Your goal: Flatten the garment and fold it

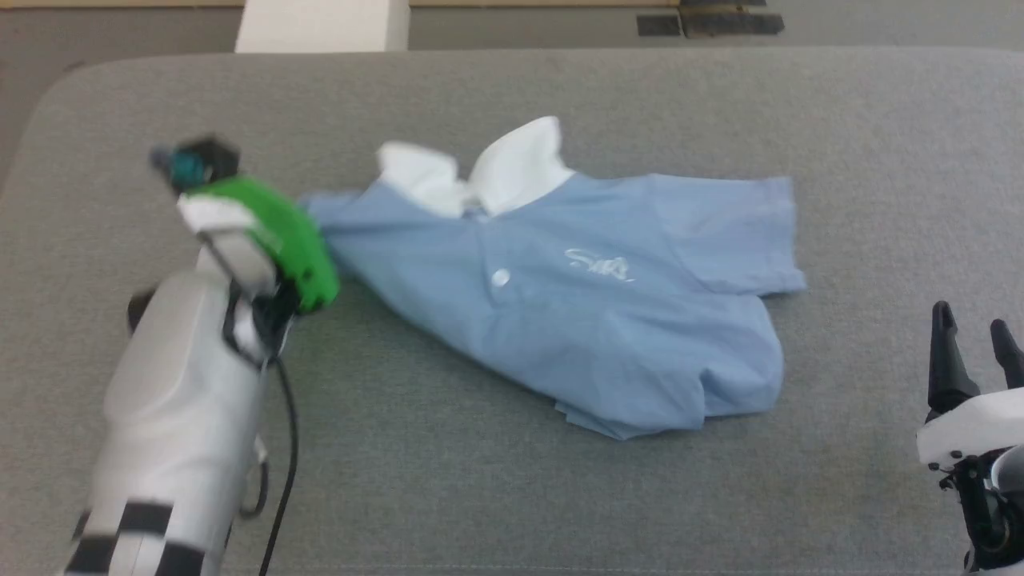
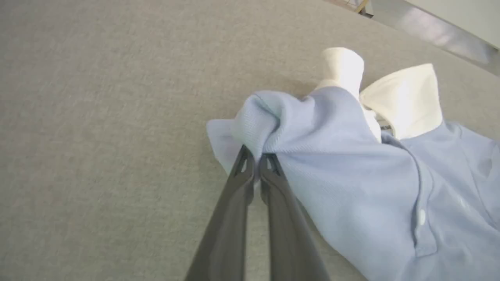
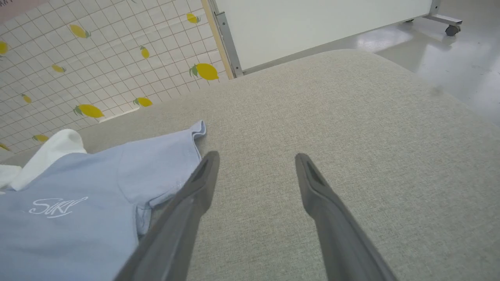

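The garment (image 1: pixel 576 296), a light blue polo shirt with a white collar (image 1: pixel 512 164), a white button and white script on the chest, lies rumpled in the middle of the grey table (image 1: pixel 480 88). My left gripper (image 2: pixel 256 162) is shut on a bunched fold of the garment (image 2: pixel 351 164) at its left shoulder or sleeve, lifting the cloth a little. In the head view my left arm's green wrist (image 1: pixel 292 240) hides that pinch. My right gripper (image 1: pixel 972 332) stands open at the lower right, apart from the shirt; its fingers (image 3: pixel 203 175) hover just right of the spread sleeve (image 3: pixel 164 164).
The grey padded table runs wide around the shirt, with rounded corners. A black cable (image 1: pixel 288 448) hangs by my left forearm. Beyond the table stand a white panel (image 3: pixel 312 23), a lemon-patterned wall (image 3: pixel 97 58) and a shiny floor (image 3: pixel 449 50).
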Motion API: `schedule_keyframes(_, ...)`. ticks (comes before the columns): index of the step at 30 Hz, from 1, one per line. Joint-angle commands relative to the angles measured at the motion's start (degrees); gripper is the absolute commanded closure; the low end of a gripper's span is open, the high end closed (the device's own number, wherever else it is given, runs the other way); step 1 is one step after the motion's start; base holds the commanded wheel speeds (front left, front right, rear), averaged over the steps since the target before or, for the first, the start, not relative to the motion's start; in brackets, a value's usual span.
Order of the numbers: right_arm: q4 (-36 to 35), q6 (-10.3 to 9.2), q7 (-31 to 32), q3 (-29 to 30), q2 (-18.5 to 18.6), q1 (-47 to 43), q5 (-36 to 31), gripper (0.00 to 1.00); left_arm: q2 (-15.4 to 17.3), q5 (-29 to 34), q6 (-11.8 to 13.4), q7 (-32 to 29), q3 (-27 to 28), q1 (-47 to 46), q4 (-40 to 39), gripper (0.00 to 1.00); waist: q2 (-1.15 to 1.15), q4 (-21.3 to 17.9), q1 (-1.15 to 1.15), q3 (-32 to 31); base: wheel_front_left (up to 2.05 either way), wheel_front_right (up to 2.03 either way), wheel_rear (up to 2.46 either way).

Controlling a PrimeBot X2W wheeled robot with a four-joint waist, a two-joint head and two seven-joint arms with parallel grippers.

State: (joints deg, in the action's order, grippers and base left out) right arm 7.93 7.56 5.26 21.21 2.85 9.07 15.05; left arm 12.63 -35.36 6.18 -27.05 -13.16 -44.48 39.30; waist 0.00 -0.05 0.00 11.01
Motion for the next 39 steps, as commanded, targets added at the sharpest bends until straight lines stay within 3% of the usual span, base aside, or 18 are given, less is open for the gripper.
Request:
schedule_keyframes(1,-0.54,-0.08,0.41,-0.15,0.03,-0.63,-0.22,0.00,1.19,-1.01,1.26,-0.55,0.82,4.31,-0.40,1.00,0.00,2.82,0.00,-2.96,0.00,0.00,0.00)
schedule_keyframes(7,-1.59,-0.08,1.50,-0.40,0.03,-1.64,-0.27,0.00,0.70,-4.17,3.38,-2.57,2.56,15.46,-2.77,1.00,0.00,3.82,0.00,-3.10,0.00,0.00,0.00)
schedule_keyframes(8,-1.72,-0.08,1.68,-0.54,0.03,-1.71,-0.29,0.00,0.34,-4.67,3.49,-1.73,3.07,16.37,-3.69,0.60,0.00,3.92,0.00,-3.12,0.00,0.00,0.00)
schedule_keyframes(9,-1.80,-0.08,1.81,-0.72,0.03,-1.72,-0.31,0.00,0.01,-5.19,3.49,-0.54,3.72,17.11,-4.81,0.00,0.00,4.00,0.00,-3.26,0.00,0.00,0.00)
schedule_keyframes(14,-1.87,-0.08,2.00,-1.67,0.03,-1.58,-0.37,0.00,0.74,-4.95,3.19,9.46,7.05,20.25,-12.82,0.00,0.00,3.81,0.00,-4.27,0.00,0.00,0.00)
schedule_keyframes(17,-1.96,-0.08,2.12,-1.86,0.03,-1.63,-0.41,0.00,2.65,-0.29,3.55,20.03,7.60,23.73,-18.50,0.00,0.00,4.01,0.00,-4.60,0.00,0.00,0.00)
schedule_keyframes(23,-2.20,-0.08,2.98,-1.98,0.03,-1.23,-0.91,0.00,1.54,5.26,2.72,38.04,6.98,31.38,-23.28,0.00,0.00,4.88,0.00,-4.32,0.00,0.00,0.00)
schedule_keyframes(32,-1.51,-0.08,11.33,-4.85,0.20,4.79,-6.33,0.00,-3.35,10.16,1.57,42.01,9.50,35.55,-27.24,0.00,0.00,6.44,0.00,-0.51,0.00,0.00,0.00)
schedule_keyframes(39,5.88,-0.08,25.24,-12.07,6.57,19.51,-10.29,0.00,-7.02,14.46,-0.56,42.04,11.74,33.83,-31.86,0.00,0.00,8.32,0.00,5.94,0.00,0.00,0.00)
